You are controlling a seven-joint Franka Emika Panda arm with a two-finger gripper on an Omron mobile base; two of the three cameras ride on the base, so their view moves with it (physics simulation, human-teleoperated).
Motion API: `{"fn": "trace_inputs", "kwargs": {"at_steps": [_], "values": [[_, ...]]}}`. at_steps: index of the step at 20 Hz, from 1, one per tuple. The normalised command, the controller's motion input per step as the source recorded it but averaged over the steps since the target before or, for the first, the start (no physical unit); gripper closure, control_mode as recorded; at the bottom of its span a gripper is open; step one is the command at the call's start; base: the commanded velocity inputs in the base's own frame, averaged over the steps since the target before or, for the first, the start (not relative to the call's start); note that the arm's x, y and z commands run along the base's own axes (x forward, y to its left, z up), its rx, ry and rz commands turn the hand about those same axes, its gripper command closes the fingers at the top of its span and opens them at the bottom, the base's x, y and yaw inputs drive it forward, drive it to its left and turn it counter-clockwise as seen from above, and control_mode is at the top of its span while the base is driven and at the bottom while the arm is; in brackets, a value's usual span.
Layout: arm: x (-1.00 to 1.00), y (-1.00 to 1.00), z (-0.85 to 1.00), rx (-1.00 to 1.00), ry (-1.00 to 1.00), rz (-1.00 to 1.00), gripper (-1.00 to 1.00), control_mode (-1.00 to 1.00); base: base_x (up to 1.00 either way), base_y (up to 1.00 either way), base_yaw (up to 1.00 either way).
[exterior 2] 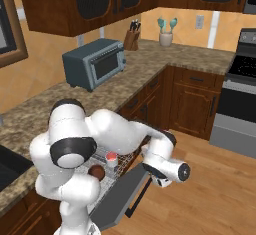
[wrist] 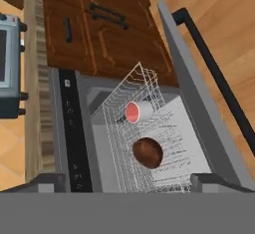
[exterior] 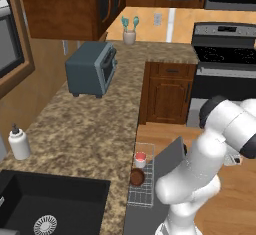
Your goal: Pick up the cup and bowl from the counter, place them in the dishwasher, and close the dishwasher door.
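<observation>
The cup (wrist: 138,112) and bowl (wrist: 148,153) sit in the wire rack (wrist: 130,86); the dishwasher door (wrist: 195,103) looks half raised. Jaw state cannot be told.

The white arm bends low over the open dishwasher (exterior 2: 117,166), its wrist just right of the grey wire rack (exterior 2: 107,154). In the rack sit the cup (exterior 2: 111,160) — whitish with a red top — and the dark brown bowl (exterior 2: 96,172), close beside each other. The dishwasher door (exterior 2: 120,194) tilts half open, its dark handle toward the wooden floor (exterior 2: 200,189). Farther back on the speckled countertop (exterior 2: 145,61) stand a grey toaster oven (exterior 2: 95,63), a knife block (exterior 2: 132,39) and a utensil jar (exterior 2: 166,38).
</observation>
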Motion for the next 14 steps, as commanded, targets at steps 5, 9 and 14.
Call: {"fn": "trace_inputs", "kwargs": {"at_steps": [5, 9, 14], "values": [[0.01, -0.38, -0.88, 0.41, -0.15, 0.0, -1.0, -1.0, 0.0, 0.0, 0.0], [0.03, -0.6, -0.71, 0.2, -0.11, 0.02, -1.0, -1.0, 0.0, 0.0, 0.0], [-0.02, -0.38, -0.55, 0.18, -0.13, 0.02, -1.0, -1.0, 0.0, 0.0, 0.0]]}}
